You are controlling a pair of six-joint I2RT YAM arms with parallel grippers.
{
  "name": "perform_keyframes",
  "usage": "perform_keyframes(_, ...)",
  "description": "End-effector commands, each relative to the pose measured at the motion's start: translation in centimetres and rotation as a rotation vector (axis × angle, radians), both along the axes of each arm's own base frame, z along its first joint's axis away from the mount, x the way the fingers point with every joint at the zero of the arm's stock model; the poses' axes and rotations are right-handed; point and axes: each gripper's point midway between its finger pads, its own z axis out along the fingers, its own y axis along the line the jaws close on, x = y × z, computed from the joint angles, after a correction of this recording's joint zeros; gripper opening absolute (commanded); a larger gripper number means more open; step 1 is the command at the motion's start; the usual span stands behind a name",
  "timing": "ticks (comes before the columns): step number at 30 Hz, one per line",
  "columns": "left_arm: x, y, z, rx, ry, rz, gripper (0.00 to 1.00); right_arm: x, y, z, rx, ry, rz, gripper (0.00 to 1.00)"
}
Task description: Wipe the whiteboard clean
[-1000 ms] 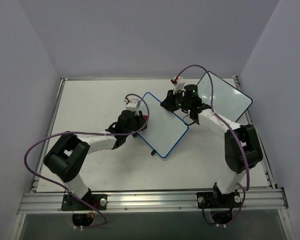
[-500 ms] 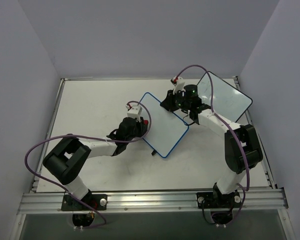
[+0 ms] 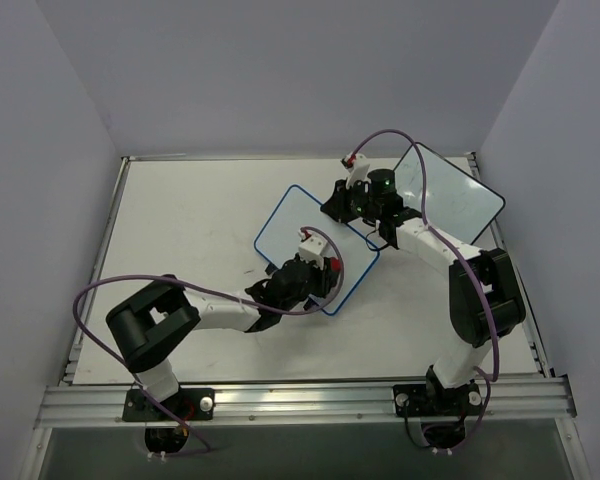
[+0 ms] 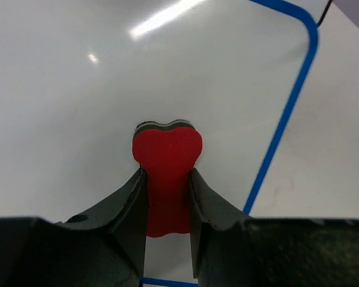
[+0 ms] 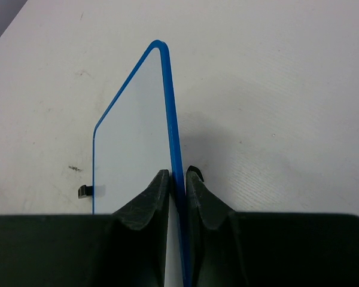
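Observation:
The whiteboard, white with a bright blue rim, lies tilted in the middle of the table. My left gripper is shut on a red heart-shaped eraser over the board's near right part. In the left wrist view the eraser presses on the white surface between the fingers of that gripper, close to the blue rim. My right gripper is shut on the board's far right edge. The right wrist view shows that gripper pinching the rim edge-on, with the whiteboard stretching away. No marks show on the surface in view.
A second white board with a thin dark rim leans at the back right, behind my right arm. The white table is ringed by a metal frame, with grey walls on three sides. A small black foot sticks out from the whiteboard.
My left gripper has swept with the eraser from the board's left edge across to its near right part. The right gripper and the board have stayed put.

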Motion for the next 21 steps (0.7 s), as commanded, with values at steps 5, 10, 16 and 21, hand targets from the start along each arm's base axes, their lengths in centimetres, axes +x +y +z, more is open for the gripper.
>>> perform_keyframes(5, -4.6, -4.2, -2.7, 0.058, 0.048, -0.141, 0.02, -4.1, 2.9, -2.6, 0.0, 0.14, 0.132, 0.0)
perform_keyframes(10, -5.5, -5.0, -2.2, 0.062, 0.037, -0.157, 0.02, -4.1, 2.9, -2.5, 0.003, 0.141, 0.131, 0.0)
perform_keyframes(16, -5.2, -4.6, -1.0, 0.067, 0.014, -0.135, 0.02, -4.2, 2.9, -2.4, 0.004, 0.141, 0.13, 0.0)
perform_keyframes(21, -4.1, -3.5, 0.9, 0.076, -0.018, -0.085, 0.02, -4.2, 2.8, -2.4, 0.003, 0.138, 0.13, 0.0)
